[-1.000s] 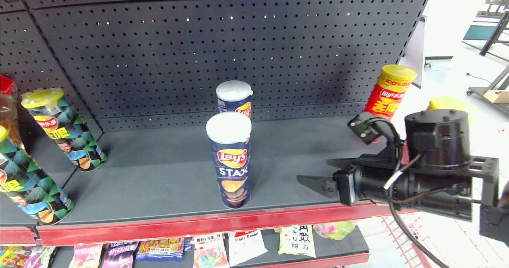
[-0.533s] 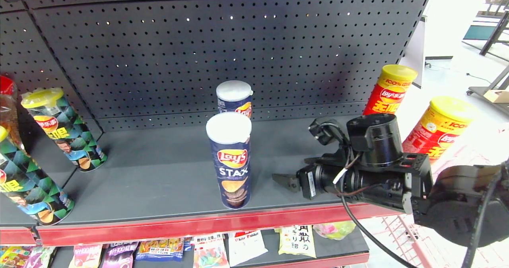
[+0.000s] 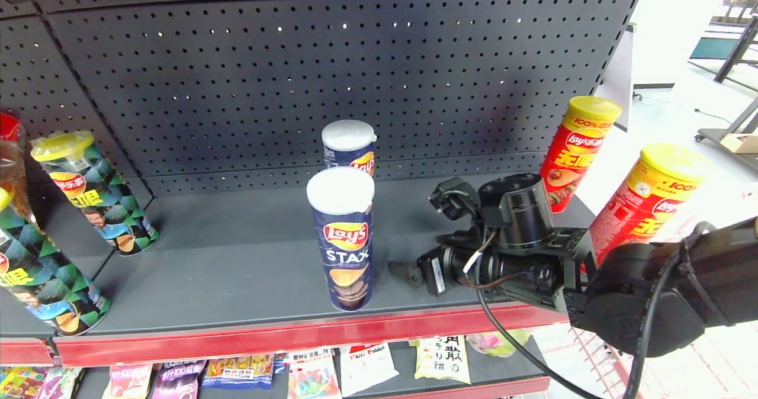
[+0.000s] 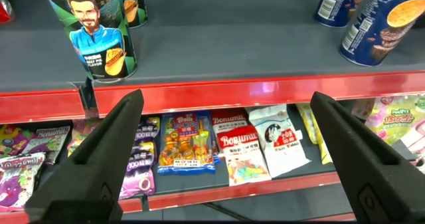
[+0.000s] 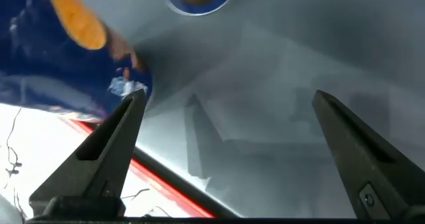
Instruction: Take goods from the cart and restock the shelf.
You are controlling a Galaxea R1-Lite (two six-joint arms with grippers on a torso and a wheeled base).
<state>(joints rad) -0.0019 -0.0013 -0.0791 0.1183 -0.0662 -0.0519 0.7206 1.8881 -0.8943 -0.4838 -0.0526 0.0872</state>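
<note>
Two dark blue chip cans stand upright in the middle of the grey shelf [image 3: 237, 269], the front can [image 3: 342, 242] near the red front edge and the back can [image 3: 349, 144] by the pegboard. My right gripper [image 3: 414, 264] is open and empty, level with the shelf, just right of the front can and apart from it. In the right wrist view the right gripper [image 5: 226, 137] hovers over the shelf surface with the blue can [image 5: 60, 51] beside one finger. My left gripper [image 4: 226, 151] is open and empty, below the shelf's red edge [image 4: 219, 91].
Two red cans with yellow lids [image 3: 580, 144] [image 3: 648, 200] stand at the shelf's right end. Teal-patterned cans [image 3: 95, 192] [image 3: 41, 280] lean at the left. Snack bags [image 4: 199, 141] lie on the lower shelf. The red wire cart [image 3: 598, 357] is at lower right.
My right arm has moved left along the shelf front toward the front blue can, uncovering the nearer red can. The cans have not moved.
</note>
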